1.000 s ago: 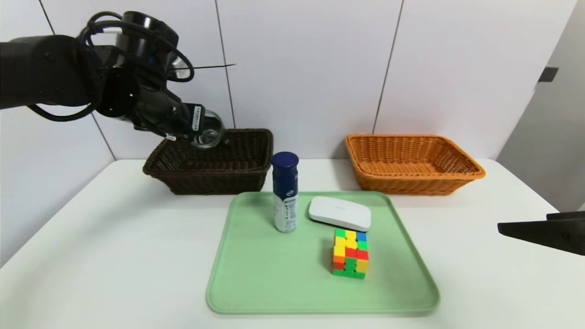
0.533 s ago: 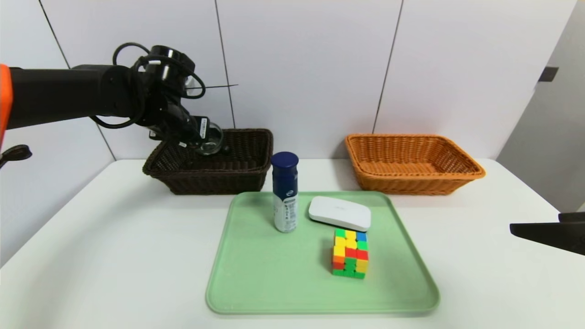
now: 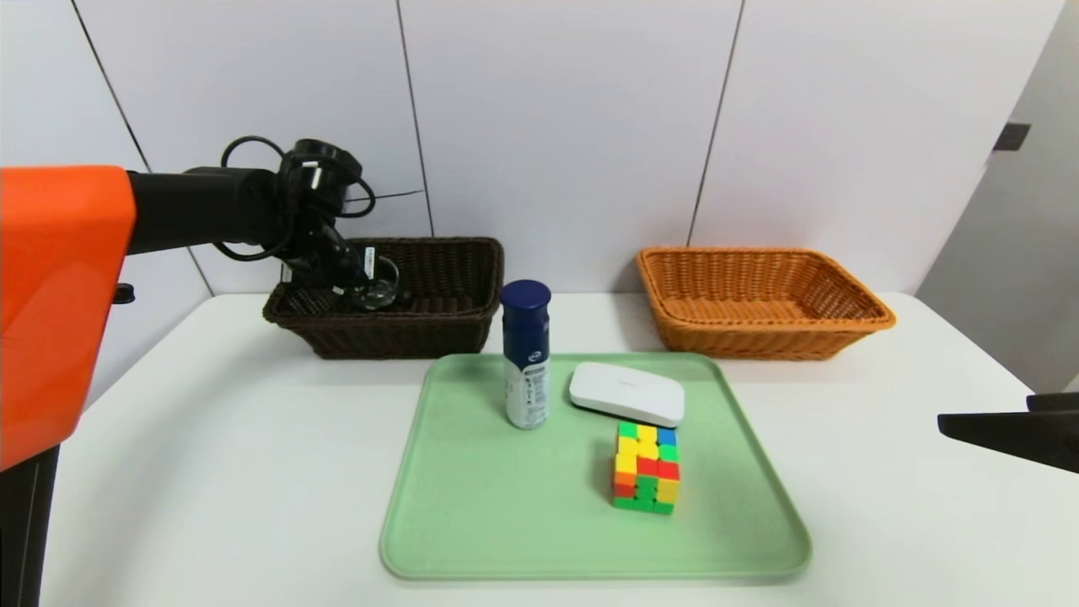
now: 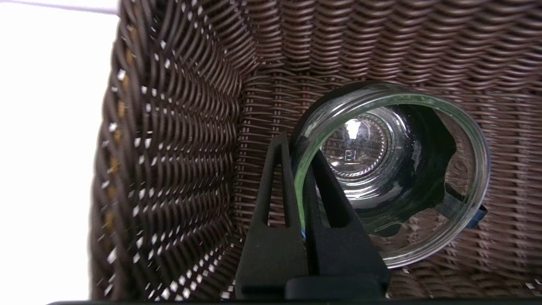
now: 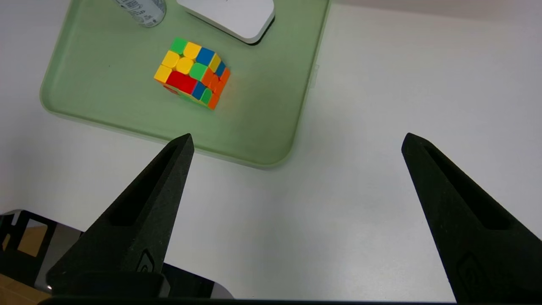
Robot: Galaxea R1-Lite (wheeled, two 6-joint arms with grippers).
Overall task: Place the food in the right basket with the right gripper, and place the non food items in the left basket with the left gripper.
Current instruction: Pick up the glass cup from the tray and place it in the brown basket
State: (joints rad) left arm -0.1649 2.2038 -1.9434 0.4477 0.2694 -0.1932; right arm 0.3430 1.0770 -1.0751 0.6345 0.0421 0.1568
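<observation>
Left wrist view: your left gripper (image 4: 298, 186) is pinching the glass cup (image 4: 391, 169) by its rim, fingers clamped on the wall, low inside the left basket (image 4: 169, 127). You are risking a tip (or roll) if released tilted. The right gripper (image 5: 296, 144) is waiting spread wide, well apart from that basket.

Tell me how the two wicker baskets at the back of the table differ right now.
The left basket is dark brown; the right basket is orange-tan. The left basket has the left hand reaching into it, shut on the glass cup's rim; nothing reaches into the right basket, and what shows of its inside is bare. Both are rectangular, woven, with flared sides, and stand by the wall.
</observation>
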